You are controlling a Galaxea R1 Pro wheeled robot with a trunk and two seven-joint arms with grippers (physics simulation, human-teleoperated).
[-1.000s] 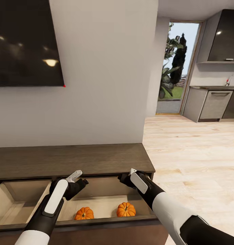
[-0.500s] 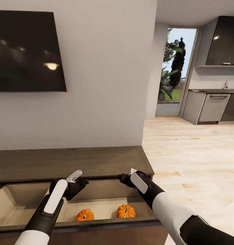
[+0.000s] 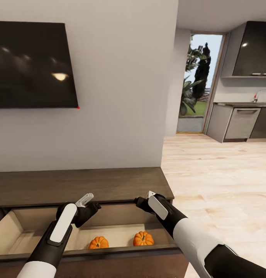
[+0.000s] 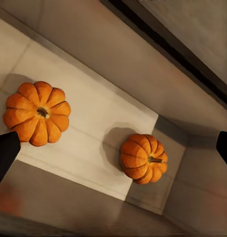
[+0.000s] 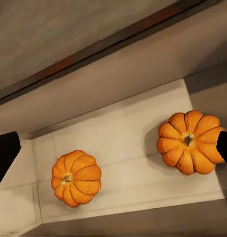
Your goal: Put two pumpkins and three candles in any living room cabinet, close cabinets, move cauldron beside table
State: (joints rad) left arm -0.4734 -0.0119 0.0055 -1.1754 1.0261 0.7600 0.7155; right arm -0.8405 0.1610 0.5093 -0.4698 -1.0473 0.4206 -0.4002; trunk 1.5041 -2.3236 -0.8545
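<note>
Two pumpkins sit on the pale floor of the open drawer in the dark brown cabinet (image 3: 82, 184): small, orange, ribbed, short dark stems. Left pumpkin (image 3: 99, 243) and right pumpkin (image 3: 143, 238) are apart, not touching, both upright, toward the drawer's right end. Drawer is pulled out toward the robot; inside walls are light wood, front edge dark.

Left gripper (image 3: 86, 201) hangs above the drawer's back area, over the left pumpkin's side. Right gripper (image 3: 144, 200) hangs above the drawer near the cabinet's right end. Head view doesn't resolve the fingertips; the wrist views put each gripper's two dark tips at opposite frame edges, so both grippers are spread apart and carry nothing.

Head view adds the surroundings: black TV (image 3: 32, 65) on the wall at left, pale wood floor (image 3: 217, 181) to the right, glass door (image 3: 198, 81) with plants outside, grey kitchen units (image 3: 241, 123) far right. Left wrist view gives a top-down look at both pumpkins (image 4: 38, 113) (image 4: 143, 158) with stems and shadows. Right wrist view shows the same pair (image 5: 76, 177) (image 5: 190, 142) plus the dark cabinet edge above the drawer's back wall.

Versus 1 s ago: whole head view has shifted, TV sits lower in frame, more ceiling shows, so the camera moved. Arms and pumpkins keep the same layout.
</note>
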